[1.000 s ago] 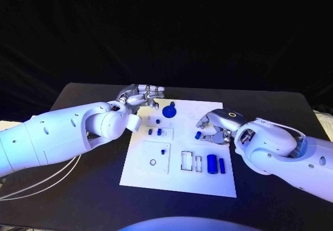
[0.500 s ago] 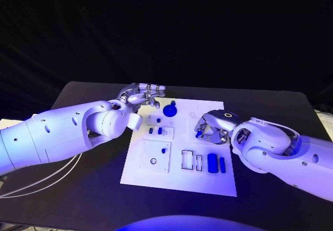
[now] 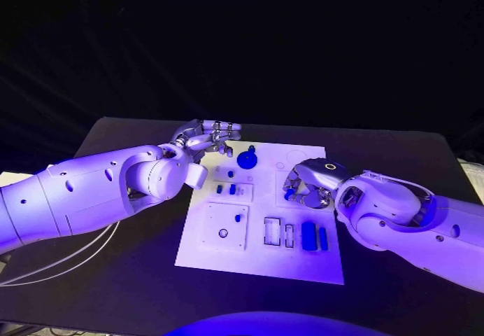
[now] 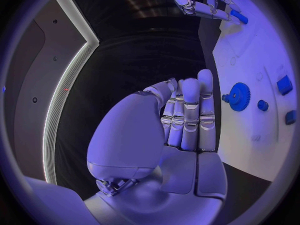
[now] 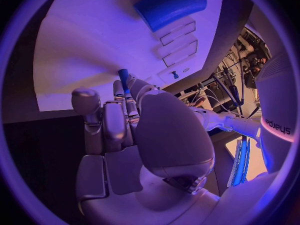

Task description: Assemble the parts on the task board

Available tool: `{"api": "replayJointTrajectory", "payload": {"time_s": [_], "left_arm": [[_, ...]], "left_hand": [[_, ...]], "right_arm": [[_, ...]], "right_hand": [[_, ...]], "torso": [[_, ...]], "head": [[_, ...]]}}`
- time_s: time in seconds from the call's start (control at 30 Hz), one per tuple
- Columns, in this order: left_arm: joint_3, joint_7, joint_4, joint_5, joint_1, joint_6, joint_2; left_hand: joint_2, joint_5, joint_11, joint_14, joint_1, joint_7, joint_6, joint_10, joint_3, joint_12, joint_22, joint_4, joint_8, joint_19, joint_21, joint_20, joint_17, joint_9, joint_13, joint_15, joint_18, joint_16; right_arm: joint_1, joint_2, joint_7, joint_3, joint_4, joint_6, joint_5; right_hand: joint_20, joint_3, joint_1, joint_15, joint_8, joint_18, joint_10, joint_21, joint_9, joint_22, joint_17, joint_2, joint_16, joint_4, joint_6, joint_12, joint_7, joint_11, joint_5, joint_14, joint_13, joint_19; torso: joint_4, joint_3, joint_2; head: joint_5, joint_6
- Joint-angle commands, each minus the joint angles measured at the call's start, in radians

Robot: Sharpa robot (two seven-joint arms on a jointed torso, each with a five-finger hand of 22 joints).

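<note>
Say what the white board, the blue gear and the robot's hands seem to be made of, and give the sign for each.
Board: probably matt plastic; flat, even white, no glare.
Gear: likely moulded plastic; solid blue, crisp teeth, dull surface.
Left hand and right hand: seemingly metal or metal-coated; silver with soft highlights.

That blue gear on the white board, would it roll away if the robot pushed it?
Probably not. The blue gear lies flat on the task board, so a push would likely slide it. It looks like hard plastic, so probably stiff and light. Its toothed rim might help fingers grip.
</note>
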Motion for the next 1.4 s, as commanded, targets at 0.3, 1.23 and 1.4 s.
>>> {"api": "replayJointTrajectory", "payload": {"time_s": [0.3,1.23,1.4], "left_arm": [[0.001,0.0,-0.001,-0.003,0.0,0.024,0.002],[0.001,-0.007,-0.016,-0.003,0.0,0.026,0.023],[0.001,-0.008,-0.017,-0.003,0.0,0.025,0.029]], "left_hand": [[0.003,0.002,0.001,-0.005,0.009,0.001,-0.007,-0.009,0.001,0.006,-0.001,-0.006,0.001,0.007,-0.005,0.0,-0.002,-0.001,0.001,0.0,0.011,-0.004],[0.005,0.001,0.002,-0.006,0.009,0.002,-0.008,-0.011,0.0,0.011,-0.002,-0.009,0.003,0.008,-0.006,0.0,-0.003,-0.002,0.003,0.0,0.011,-0.004],[0.005,0.001,0.002,-0.006,0.009,0.002,-0.008,-0.011,0.0,0.011,-0.002,-0.009,0.003,0.008,-0.006,0.0,-0.003,-0.002,0.003,0.0,0.011,-0.004]], "right_arm": [[0.002,-0.039,0.027,0.001,0.065,-0.2,0.047],[-0.044,0.154,0.142,0.007,0.097,-0.099,0.15],[-0.073,0.194,0.144,0.005,0.06,-0.046,0.121]], "right_hand": [[0.0,0.05,0.026,-0.003,-0.003,-0.019,0.011,0.01,-0.001,0.011,-0.003,0.001,0.003,-0.033,-0.002,-0.017,0.013,0.001,0.004,0.031,-0.001,0.009],[0.004,0.055,-0.011,0.003,-0.01,-0.017,0.005,0.009,-0.002,0.006,-0.001,-0.007,0.006,-0.025,-0.011,-0.035,0.019,0.008,0.005,0.031,-0.003,0.003],[0.005,0.054,-0.017,0.004,-0.012,-0.017,0.003,0.008,-0.003,0.004,0.0,-0.008,0.007,-0.024,-0.013,-0.037,0.02,0.009,0.004,0.031,-0.003,0.002]], "torso": [[0.0004,-0.0009,-0.001],[0.0042,-0.0028,0.0],[0.0018,-0.0013,0.0]], "head": [[-0.004,0.001],[0.038,0.003],[0.047,-0.006]]}}
